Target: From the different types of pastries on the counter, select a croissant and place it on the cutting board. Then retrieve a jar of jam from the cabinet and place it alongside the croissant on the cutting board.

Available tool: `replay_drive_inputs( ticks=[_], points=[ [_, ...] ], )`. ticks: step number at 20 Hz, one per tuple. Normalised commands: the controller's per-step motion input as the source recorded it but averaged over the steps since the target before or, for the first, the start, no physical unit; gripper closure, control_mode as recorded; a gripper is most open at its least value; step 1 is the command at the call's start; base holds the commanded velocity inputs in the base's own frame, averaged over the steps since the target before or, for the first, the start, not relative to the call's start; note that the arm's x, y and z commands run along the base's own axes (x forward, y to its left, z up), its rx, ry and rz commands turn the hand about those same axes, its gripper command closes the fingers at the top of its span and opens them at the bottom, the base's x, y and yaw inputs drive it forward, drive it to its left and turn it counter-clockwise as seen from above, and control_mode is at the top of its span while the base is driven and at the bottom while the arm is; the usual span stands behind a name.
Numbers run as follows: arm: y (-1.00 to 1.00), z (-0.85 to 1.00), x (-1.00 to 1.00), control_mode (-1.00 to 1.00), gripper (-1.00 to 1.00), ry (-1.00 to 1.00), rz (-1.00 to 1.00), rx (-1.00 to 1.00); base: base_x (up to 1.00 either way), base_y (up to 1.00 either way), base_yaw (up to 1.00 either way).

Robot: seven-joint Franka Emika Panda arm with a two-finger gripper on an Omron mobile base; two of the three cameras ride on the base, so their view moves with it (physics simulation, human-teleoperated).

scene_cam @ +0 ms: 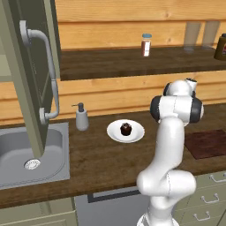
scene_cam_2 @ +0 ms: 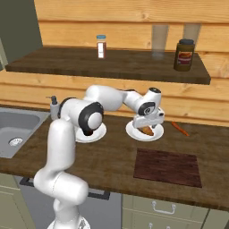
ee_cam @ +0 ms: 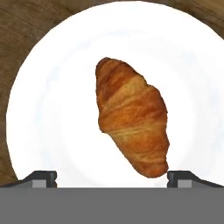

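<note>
In the left base view, the cupcake [scene_cam: 126, 129] is sitting on a white plate [scene_cam: 137, 133] on the counter [scene_cam: 101, 163], with the cutting board [scene_cam: 207, 143] lying well to that plate's right. In the right base view, the gripper [scene_cam_2: 149, 126] is hanging spread wide just over the croissant [scene_cam_2: 147, 130], which is lying on a second plate [scene_cam_2: 156, 134] just behind the cutting board [scene_cam_2: 167, 167]. In the hand view, the croissant [ee_cam: 131, 116] is lying ungrasped on its plate [ee_cam: 52, 109], with the fingertips [ee_cam: 41, 178] standing apart to either side of it.

I am seeing a golden-orange croissant [ee_cam: 131, 120] with darker brown ridges, lying on a plain white plate [ee_cam: 52, 109]. Counter [scene_cam_2: 107, 156] is showing dark brown wood grain. Cutting board [scene_cam_2: 167, 166] is reading dark reddish-brown. At 3 o'clock of the plate, a thin orange carrot [scene_cam_2: 180, 129].
</note>
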Motion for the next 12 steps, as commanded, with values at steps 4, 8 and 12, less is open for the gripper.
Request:
replay_drive_inputs(
  ticks=[4, 8, 12],
  points=[
    [0.18, -0.06, 0.46, -1.00, -1.00, 0.00, 0.16, 0.00, 0.00, 0.00, 0.00],
    [0.00, -0.41, 0.40, -1.00, -1.00, 0.00, 0.21, 0.00, 0.00, 0.00, 0.00],
    [0.00, -0.35, 0.32, -1.00, -1.00, 0.00, 0.16, 0.00, 0.00, 0.00, 0.00]
  ],
)
